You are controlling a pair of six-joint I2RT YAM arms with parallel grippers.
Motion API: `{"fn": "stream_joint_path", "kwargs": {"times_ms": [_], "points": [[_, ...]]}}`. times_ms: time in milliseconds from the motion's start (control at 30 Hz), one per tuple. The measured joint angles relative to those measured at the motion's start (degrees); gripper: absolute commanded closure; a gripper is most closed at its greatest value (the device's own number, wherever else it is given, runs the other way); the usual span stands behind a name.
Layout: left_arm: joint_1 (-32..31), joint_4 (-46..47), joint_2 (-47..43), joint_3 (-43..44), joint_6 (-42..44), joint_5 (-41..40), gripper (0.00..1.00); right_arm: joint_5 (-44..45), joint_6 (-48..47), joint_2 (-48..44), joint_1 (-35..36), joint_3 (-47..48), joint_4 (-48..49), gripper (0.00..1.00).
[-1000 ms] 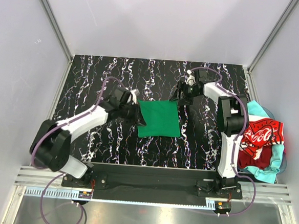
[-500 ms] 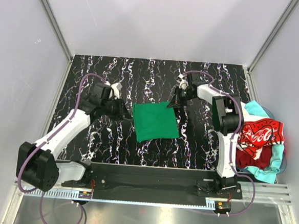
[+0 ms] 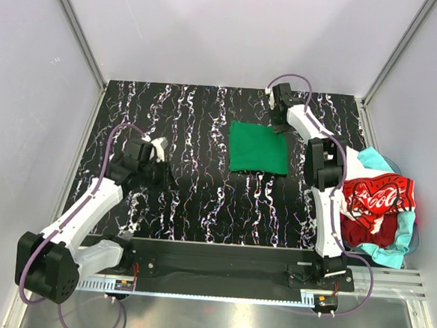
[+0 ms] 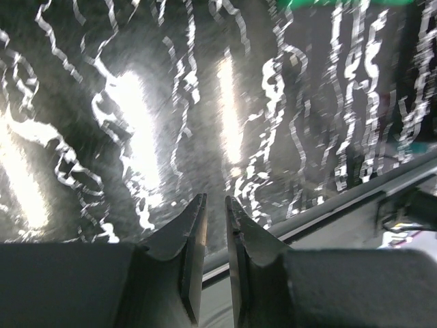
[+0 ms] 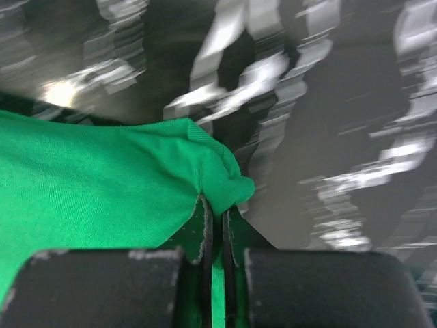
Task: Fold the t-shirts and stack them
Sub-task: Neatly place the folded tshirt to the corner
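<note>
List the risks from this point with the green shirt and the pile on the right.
1. The right gripper pinches only one corner of the folded green t-shirt; any pull may drag the fold open.
2. The left gripper is open a crack and empty, well clear of the cloth, so nothing steadies its other side.
3. The red t-shirt and turquoise t-shirt lie crumpled against the right arm; a swing could snag them.

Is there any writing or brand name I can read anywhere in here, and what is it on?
"Coca-Cola": white script on the red t-shirt in the heap at the right, partly creased.
green t-shirt: no print shows.
No other readable text in any view.
</note>
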Motion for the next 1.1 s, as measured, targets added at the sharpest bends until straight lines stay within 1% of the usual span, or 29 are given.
{"fn": "stream_joint_path", "kwargs": {"times_ms": [100, 267, 367, 467, 600, 867, 1100], "points": [[0.0, -0.68, -0.2, -1.01, 0.68, -0.39, 0.79, 6.75, -5.25, 3.52, -1.84, 5.75, -0.98, 1.0], [0.0, -0.15, 1.88, -1.05, 1.75, -0.42, 0.8, 12.31, -11.89, 8.0, -7.96, 13.29, -0.52, 1.0], [0.0, 0.09, 4.07, -1.2, 2.05, -0.39, 0.8, 14.88, -17.55, 9.94, -11.8, 16.35, 2.34, 1.0], [0.0, 0.26, 6.27, -1.33, 2.34, -0.39, 0.8, 15.85, -24.39, 10.78, -14.71, 17.05, 7.3, 1.0], [0.0, 0.44, 9.81, -1.33, 3.54, -0.44, 0.81, 14.8, -31.19, 12.94, -17.27, 19.85, 14.1, 1.0], [0.0, 0.48, 16.61, -0.81, 5.27, -0.61, 0.83, 9.75, -39.98, 17.94, -20.37, 23.71, 26.91, 1.0], [0.0, -0.15, 19.93, 0.59, 6.78, -0.79, 0.85, 3.26, -45.31, 22.03, -22.51, 25.9, 32.5, 1.0]]}}
